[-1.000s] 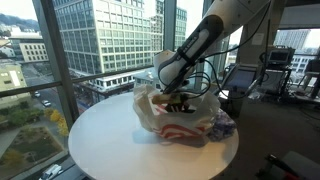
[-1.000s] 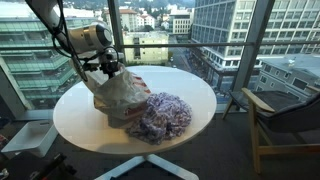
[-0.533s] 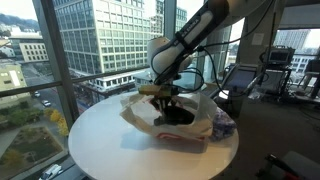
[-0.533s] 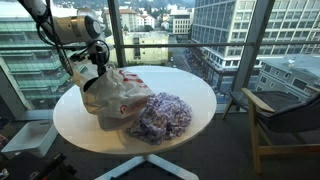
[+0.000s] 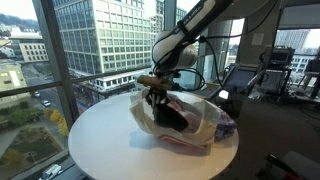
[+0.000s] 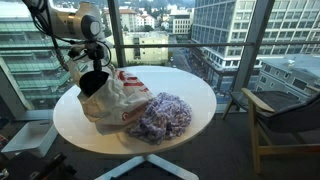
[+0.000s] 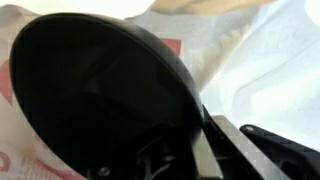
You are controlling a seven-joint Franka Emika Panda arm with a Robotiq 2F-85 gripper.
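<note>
Gripper [image 6: 94,67]: jaws clenched on a black, rounded, dome-shaped object [image 6: 92,84]. It hangs at the mouth of the white, red-printed plastic bag [image 6: 116,100] on the round white tabletop [image 6: 192,92]. Judgement: lift-out stage. The next move calls for clearing the bag's rim without snagging.

Built of smooth, rounded arm [image 5: 205,30] links, pale grey-white, shadowed to dark against the bright windows. Jointed with darker bands between the segments. Capped at the wrist by a fat, light-coloured cylindrical housing [image 6: 85,20]. Trailed by thin black cables [image 6: 60,35] looping alongside the links and on to the wrist. Finished with a compact black end effector [image 6: 93,60], blocky at the base, narrowing to matt black, hard-edged fingers [image 7: 272,140] in the wrist view. Screws visible in the wrist view, markings too small to make out.
</note>
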